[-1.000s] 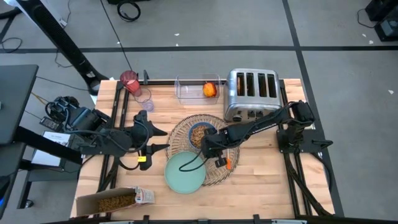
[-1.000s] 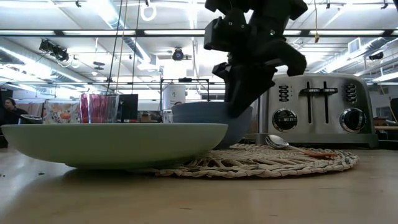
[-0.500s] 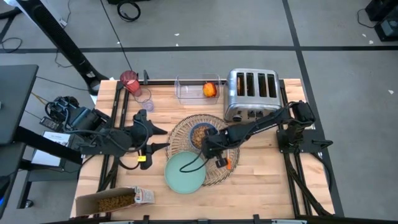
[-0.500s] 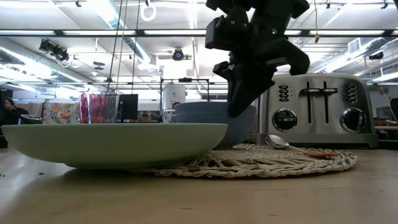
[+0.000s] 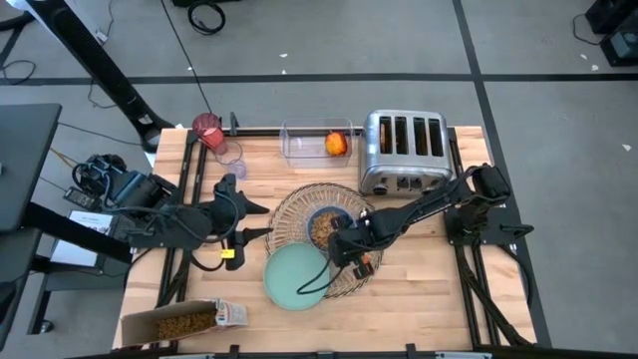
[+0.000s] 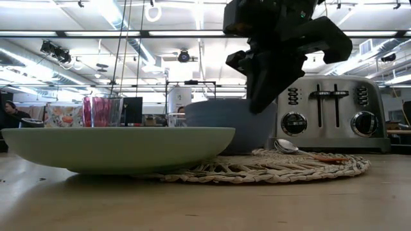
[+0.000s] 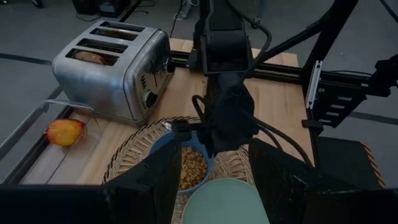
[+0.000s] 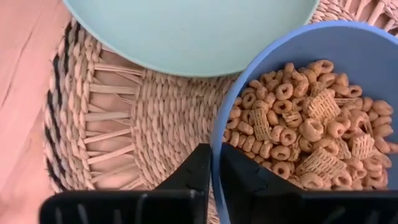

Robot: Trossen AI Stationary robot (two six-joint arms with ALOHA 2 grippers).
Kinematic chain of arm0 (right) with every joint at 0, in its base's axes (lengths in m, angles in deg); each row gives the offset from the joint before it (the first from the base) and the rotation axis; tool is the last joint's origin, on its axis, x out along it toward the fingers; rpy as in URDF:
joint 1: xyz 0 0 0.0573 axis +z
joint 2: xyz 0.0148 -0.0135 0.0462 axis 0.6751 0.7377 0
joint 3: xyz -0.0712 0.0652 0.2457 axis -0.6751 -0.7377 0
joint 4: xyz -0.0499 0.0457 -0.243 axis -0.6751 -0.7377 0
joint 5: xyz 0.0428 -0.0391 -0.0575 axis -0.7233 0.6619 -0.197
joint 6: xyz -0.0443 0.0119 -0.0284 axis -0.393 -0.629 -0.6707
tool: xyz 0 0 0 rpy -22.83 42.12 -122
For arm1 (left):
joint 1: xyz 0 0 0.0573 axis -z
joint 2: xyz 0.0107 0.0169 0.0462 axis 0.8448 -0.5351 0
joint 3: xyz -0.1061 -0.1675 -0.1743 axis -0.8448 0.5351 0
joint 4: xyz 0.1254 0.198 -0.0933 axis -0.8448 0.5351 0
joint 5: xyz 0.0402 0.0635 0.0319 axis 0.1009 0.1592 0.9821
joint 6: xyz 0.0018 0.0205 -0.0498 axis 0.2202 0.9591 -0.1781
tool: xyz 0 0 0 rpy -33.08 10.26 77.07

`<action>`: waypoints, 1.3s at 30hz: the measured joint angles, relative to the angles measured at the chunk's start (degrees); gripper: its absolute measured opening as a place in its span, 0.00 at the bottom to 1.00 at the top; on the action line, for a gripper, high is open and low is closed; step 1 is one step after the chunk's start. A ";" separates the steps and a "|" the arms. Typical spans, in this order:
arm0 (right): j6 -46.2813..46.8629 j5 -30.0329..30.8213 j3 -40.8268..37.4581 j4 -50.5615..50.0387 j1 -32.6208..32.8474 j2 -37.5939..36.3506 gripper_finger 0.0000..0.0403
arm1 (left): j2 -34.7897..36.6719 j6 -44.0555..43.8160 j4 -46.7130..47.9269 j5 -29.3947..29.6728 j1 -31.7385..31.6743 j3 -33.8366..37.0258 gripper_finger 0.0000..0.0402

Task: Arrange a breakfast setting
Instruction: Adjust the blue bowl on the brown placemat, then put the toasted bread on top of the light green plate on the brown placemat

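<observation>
the right gripper [image 8: 214, 171] pinches the rim of the blue bowl [image 5: 327, 225], one finger inside and one outside the wall; the bowl, filled with cereal [image 8: 308, 140], sits on the wicker mat [image 5: 289, 207] near the table's middle. in the low view the gripper [image 6: 262, 96] comes down from above onto the bowl [image 6: 221, 125]. the green plate [image 5: 295, 278] lies partly on the mat's near edge, just beside the bowl, its rim close to the bowl's in the right wrist view [image 8: 186, 31]. the spoon [image 6: 302, 151], orange-handled, rests on the mat to the bowl's right. the toaster [image 5: 404, 150] stands behind the mat; the orange-red fruit [image 5: 337, 144] sits in a clear tray [image 5: 299, 145] to its left, and the red cup [image 5: 207, 128] stands at the table's far left corner. a cereal box [image 5: 179, 321] lies at the near left edge. the left gripper [image 5: 254, 221] waits left of the mat, fingers spread and holding nothing.
</observation>
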 joint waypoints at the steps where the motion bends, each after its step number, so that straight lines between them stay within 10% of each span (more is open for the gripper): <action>1: 0.00 0.00 0.00 0.02 0.03 0.00 0.11 | 0.01 0.04 -0.28 0.00 -0.06 0.00 0.48; 21: 5.51 1.49 0.00 -0.97 0.16 -7.97 0.34 | 0.01 0.14 -0.98 -0.04 -0.06 0.00 0.48; 39: 44.47 37.48 0.09 -11.69 -19.18 -31.06 0.45 | 0.92 6.69 -6.64 -0.05 -0.41 -0.07 0.48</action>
